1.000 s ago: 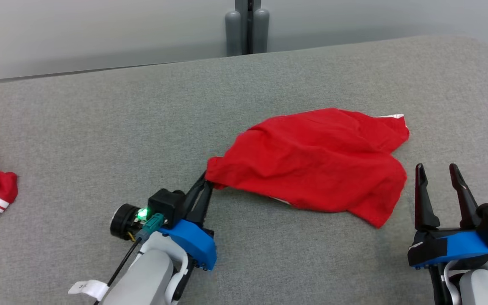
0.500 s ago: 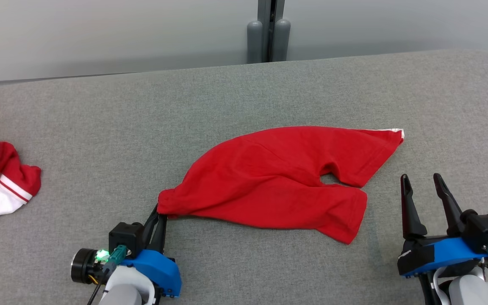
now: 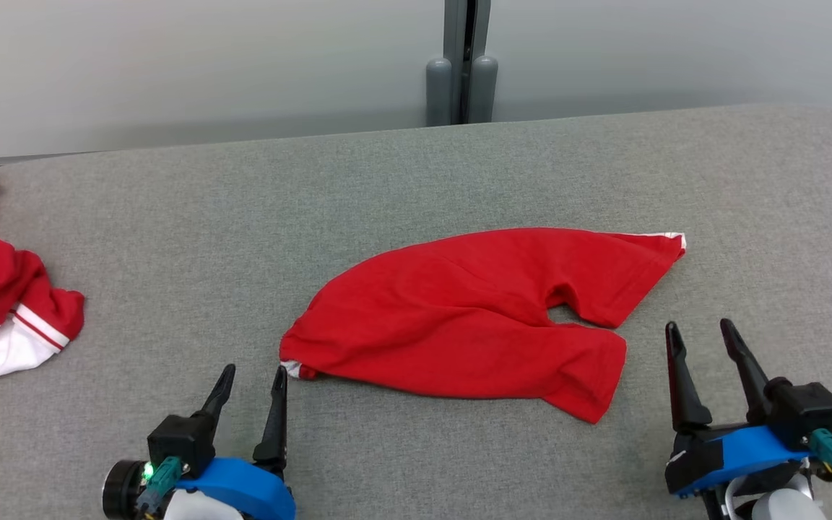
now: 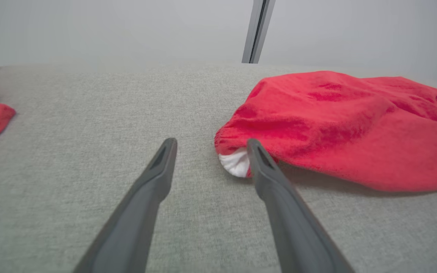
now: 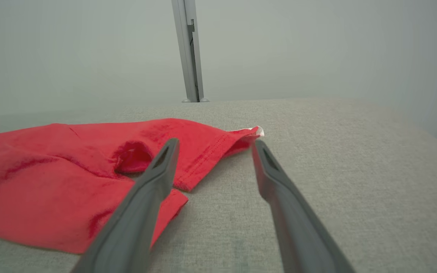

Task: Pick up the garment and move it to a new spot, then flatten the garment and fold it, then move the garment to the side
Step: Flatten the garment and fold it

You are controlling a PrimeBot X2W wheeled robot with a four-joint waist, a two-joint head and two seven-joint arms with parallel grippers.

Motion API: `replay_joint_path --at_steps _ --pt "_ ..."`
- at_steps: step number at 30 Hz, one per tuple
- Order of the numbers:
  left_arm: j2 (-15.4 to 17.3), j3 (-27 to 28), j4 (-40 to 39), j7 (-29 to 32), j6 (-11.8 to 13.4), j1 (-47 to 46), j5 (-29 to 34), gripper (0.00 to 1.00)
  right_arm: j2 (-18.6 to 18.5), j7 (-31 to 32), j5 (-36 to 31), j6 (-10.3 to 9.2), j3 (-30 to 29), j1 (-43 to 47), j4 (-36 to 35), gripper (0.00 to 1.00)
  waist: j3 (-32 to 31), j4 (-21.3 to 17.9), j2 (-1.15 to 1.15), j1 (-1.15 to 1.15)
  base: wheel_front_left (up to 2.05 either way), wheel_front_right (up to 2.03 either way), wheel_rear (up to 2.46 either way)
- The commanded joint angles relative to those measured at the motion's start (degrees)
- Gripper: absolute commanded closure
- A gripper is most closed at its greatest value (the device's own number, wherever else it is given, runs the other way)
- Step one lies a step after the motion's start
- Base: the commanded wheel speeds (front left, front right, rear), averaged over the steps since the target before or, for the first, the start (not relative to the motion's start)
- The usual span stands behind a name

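The grey table (image 3: 170,238) holds the red garment (image 3: 474,318) at its middle, rumpled and doubled over itself, with a red-and-white heap (image 3: 4,310) at the left edge. The left gripper (image 3: 254,370), fingers wide and empty, sits just beside the garment's near-left corner. The right gripper (image 3: 698,325), equally wide, is near its right end. Tugging one corner alone would probably drag the cloth instead of spreading it, and pinching both layers would trap the fold.
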Motion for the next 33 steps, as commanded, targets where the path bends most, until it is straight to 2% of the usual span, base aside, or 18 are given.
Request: replay_joint_path --at_steps 1,8,12,15,16,17,18,19,20,21,27,30,33 --pt "0.23 1.40 -1.68 -0.15 -0.20 1.74 0.57 0.00 -0.04 -0.03 -0.06 0.00 0.96 1.40 0.46 0.00 -0.12 0.34 0.00 0.00 0.00 0.00 0.00" --pt "-1.04 4.98 -6.01 -0.15 -1.03 5.66 1.56 0.00 -0.04 -0.03 0.96 -0.01 5.39 3.80 7.01 0.00 -0.26 2.23 0.00 0.00 0.00 0.00 0.00" --pt "-1.90 5.94 -6.82 -0.15 -1.49 6.36 2.14 0.00 -0.05 -0.02 1.03 0.00 6.51 2.77 11.18 0.00 -0.33 2.95 0.00 0.00 0.00 0.00 0.00" --pt "-2.69 6.76 -7.29 -0.15 -2.05 6.52 3.03 0.00 -0.04 -0.02 1.84 -0.01 8.55 -0.19 16.97 0.00 -0.38 3.77 0.00 0.00 0.00 0.00 0.00" --pt "-2.91 6.85 -7.29 -0.15 -2.21 6.52 3.19 0.00 -0.04 0.12 2.13 -0.01 9.23 -0.77 18.60 0.22 -0.42 3.99 0.00 0.00 0.00 0.00 0.00" --pt "-3.14 6.89 -7.28 -0.15 -2.42 6.53 3.47 0.00 -0.05 0.28 2.42 0.00 9.99 -1.40 20.07 0.52 -0.52 4.21 0.00 0.00 0.00 0.00 0.00" --pt "-3.32 7.09 -7.33 -0.15 -2.44 6.58 3.56 0.00 -0.03 0.28 2.82 0.00 10.96 -2.06 21.17 0.64 -0.63 4.39 0.00 0.00 0.00 0.00 0.00" --pt "-3.45 7.36 -7.34 -0.15 -2.60 6.69 3.71 0.00 0.00 0.27 3.29 0.01 12.05 -2.69 21.82 0.86 -0.74 4.50 0.00 0.00 0.00 0.00 0.00" --pt "-3.45 7.36 -7.34 -0.15 -2.60 6.69 3.71 0.00 0.00 0.27 3.29 0.01 12.05 -2.69 21.82 0.86 -0.74 4.50 0.00 0.00 0.00 0.00 0.00" --pt "-3.52 7.62 -7.34 -0.15 -2.68 6.78 3.85 0.00 0.04 0.21 3.95 0.00 12.79 -3.31 21.67 1.00 -0.84 4.54 0.00 0.00 0.00 0.00 0.00" --pt "-3.99 9.38 -7.10 -0.15 -2.97 8.45 4.60 0.00 -0.12 0.02 5.43 0.00 16.92 -3.16 15.27 1.00 -2.35 3.24 0.00 0.00 0.00 0.00 0.00" --pt "-4.19 10.28 -6.98 -0.15 -3.11 9.26 4.90 0.00 -0.19 1.73 8.87 0.00 21.14 -2.13 8.80 1.00 -3.32 2.10 0.00 0.00 0.00 0.00 0.00" --pt "-4.48 10.77 -7.26 -0.15 -3.42 9.40 5.24 0.00 -2.15 5.30 12.65 0.00 23.90 -1.72 0.71 1.00 -4.02 1.47 0.00 0.00 0.00 0.00 0.00"
